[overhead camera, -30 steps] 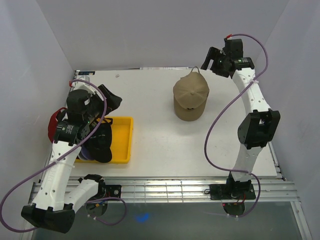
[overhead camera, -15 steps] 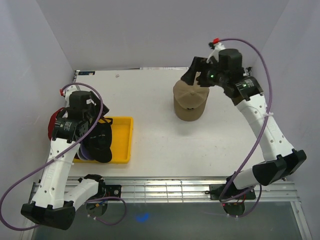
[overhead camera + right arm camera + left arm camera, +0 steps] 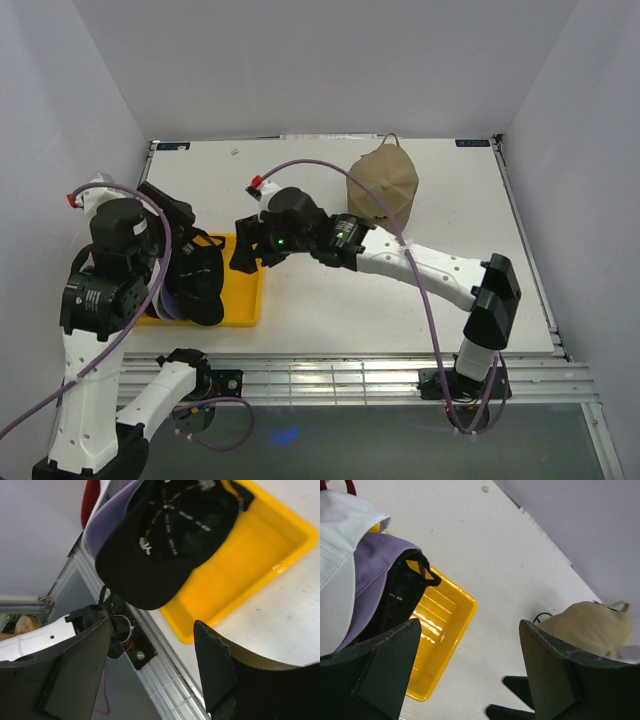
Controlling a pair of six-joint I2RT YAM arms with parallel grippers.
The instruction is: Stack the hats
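Observation:
A tan hat (image 3: 383,185) lies at the back of the table, apart from both grippers; it also shows in the left wrist view as the tan hat (image 3: 590,627). A black hat (image 3: 170,535) hangs over the yellow tray (image 3: 250,565), stacked against a purple hat with a white hat beyond it, and a red hat (image 3: 90,500) sits behind them. My right gripper (image 3: 245,256) hovers open at the tray's right rim, empty, seen in its own view as the right gripper (image 3: 152,670). Raised over the tray's left side, my left gripper (image 3: 173,212) is open and empty.
The yellow tray (image 3: 248,290) sits at the table's left front. The right arm stretches across the table's middle from its base at the near right. Grey walls close in on the left, back and right. A metal rail runs along the near edge.
The right arm has swung from the tan hat at the back right across to the yellow tray, its jaws narrowing a little. The left arm has lifted up and away from the hats.

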